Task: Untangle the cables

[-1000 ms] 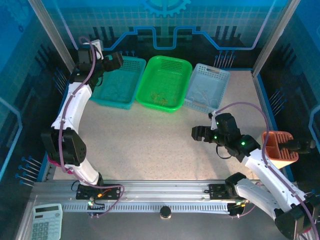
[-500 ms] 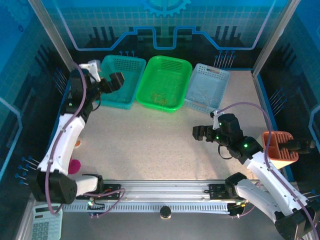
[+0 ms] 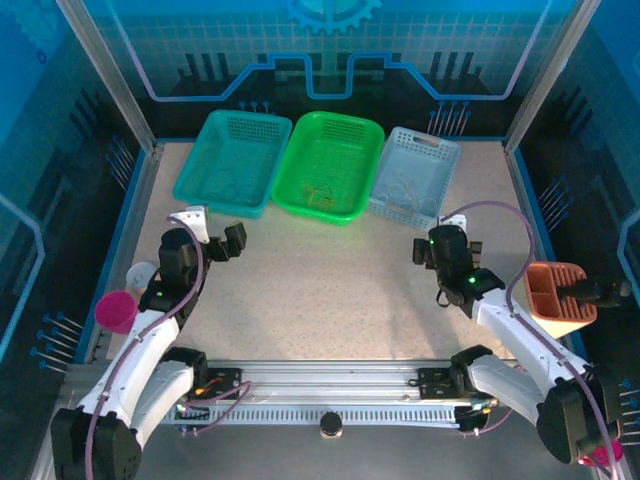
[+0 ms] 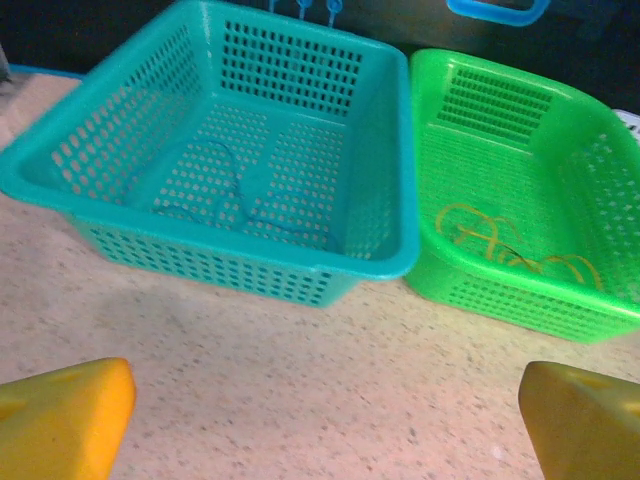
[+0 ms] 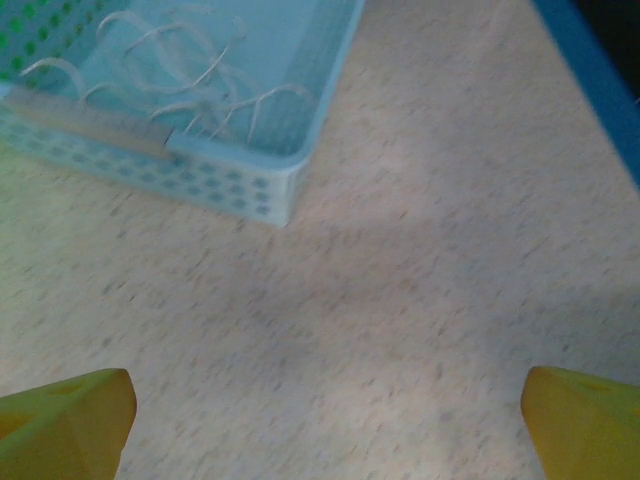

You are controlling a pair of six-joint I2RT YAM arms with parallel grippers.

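Cables (image 3: 318, 190) lie sorted by colour: your thin blue cord (image 4: 243, 200) in the holed teal basket (image 4: 220, 265) left of the green basket (image 4: 520, 300), yellowish loops (image 4: 470, 225) inside it, limp white loops (image 5: 200, 75) in the pale basket (image 5: 235, 185) to its right. Left claw (image 4: 325, 420) and right claw (image 5: 325, 420) hang spread and empty before it, probably since nothing looks tangled.

I log a teal basket (image 4: 290, 70) with grid-pattern perforations and a thin blue cord (image 4: 243, 195); a bright green basket (image 4: 520, 120) with a yellowish cord (image 4: 497, 238); a pale blue basket (image 5: 235, 185) with white cords (image 5: 215, 68). The tabletop (image 4: 300, 370) is beige with dark speckles.
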